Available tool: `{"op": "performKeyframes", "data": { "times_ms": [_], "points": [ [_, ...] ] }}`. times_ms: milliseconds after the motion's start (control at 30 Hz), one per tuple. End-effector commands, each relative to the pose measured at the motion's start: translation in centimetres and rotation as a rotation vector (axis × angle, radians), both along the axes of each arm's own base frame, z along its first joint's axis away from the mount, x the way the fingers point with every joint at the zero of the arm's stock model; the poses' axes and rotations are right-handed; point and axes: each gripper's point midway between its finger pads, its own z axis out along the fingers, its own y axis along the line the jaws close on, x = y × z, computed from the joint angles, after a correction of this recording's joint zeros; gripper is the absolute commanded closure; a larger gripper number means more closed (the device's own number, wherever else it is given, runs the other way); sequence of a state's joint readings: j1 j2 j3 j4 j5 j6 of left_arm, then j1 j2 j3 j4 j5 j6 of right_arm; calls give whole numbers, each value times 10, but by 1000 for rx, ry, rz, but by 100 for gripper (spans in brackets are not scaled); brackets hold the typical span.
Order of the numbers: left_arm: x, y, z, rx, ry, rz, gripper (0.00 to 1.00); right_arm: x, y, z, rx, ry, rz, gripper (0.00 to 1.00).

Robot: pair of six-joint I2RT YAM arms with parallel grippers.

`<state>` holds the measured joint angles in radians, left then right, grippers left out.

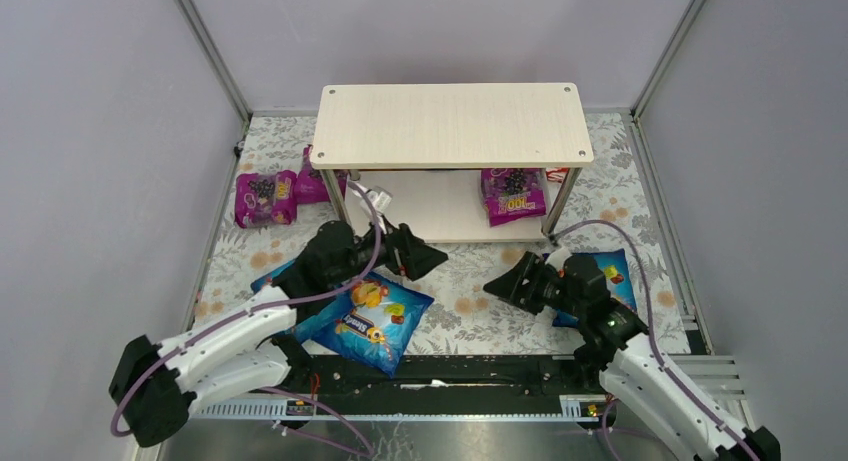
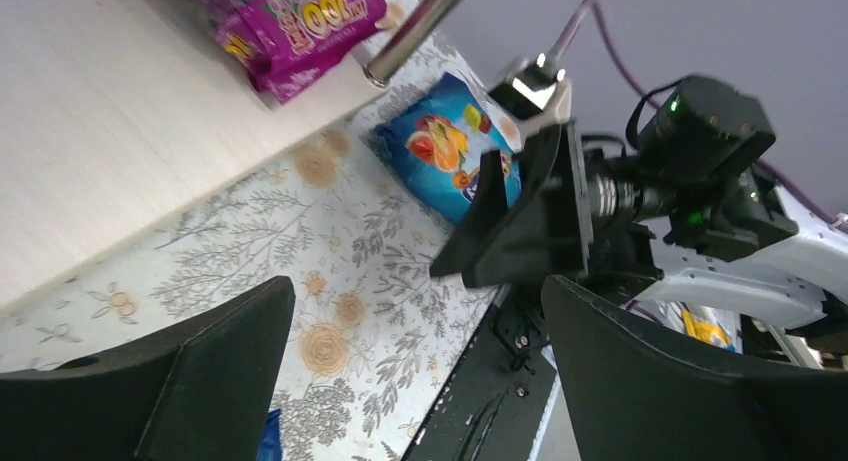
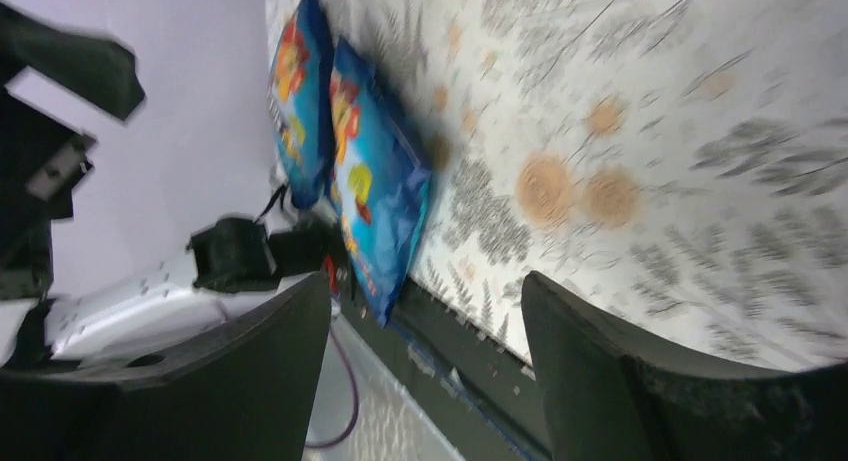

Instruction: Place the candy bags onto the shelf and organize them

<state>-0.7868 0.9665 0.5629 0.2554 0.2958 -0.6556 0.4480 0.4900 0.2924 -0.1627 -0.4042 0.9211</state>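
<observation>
A blue candy bag [image 1: 372,323] lies flat in front of the shelf [image 1: 450,121], turned cornerwise to it. The left gripper [image 1: 425,261] hangs just shelfward of that bag, fingers spread, nothing between them. The right gripper [image 1: 503,284] gapes empty too, with another blue bag [image 1: 617,273] behind its wrist. A magenta bag [image 1: 513,195] lies lengthwise at the right end of the shelf's lower board

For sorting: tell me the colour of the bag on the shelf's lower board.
The bag is magenta; left wrist view shows it best.
</observation>
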Motion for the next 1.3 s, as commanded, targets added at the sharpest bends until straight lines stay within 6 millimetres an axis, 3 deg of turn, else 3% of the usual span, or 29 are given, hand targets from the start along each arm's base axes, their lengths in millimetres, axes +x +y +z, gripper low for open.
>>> {"op": "performKeyframes", "data": {
  "times_ms": [0,200,267,500,767,1033,1167,1267],
  "points": [
    [16,30,15,75,-76,138,1,-9,43,37,204,-70,81,23],
    [25,59,60,86,-181,264,1,-28,88,-15,75,35,160,21],
    [28,67,64,93,-201,304,1,-28,102,-26,49,52,162,21],
    [33,80,55,123,-190,370,1,-7,119,-61,15,81,70,21],
    [37,84,45,152,-164,398,1,12,139,-81,13,75,20,25],
    [39,83,38,165,-149,397,1,14,157,-95,4,46,64,48],
    [41,81,36,167,-142,398,1,14,163,-80,97,-13,86,70],
    [40,79,33,155,-125,396,1,16,146,-64,144,-86,49,91]
  ]
}}
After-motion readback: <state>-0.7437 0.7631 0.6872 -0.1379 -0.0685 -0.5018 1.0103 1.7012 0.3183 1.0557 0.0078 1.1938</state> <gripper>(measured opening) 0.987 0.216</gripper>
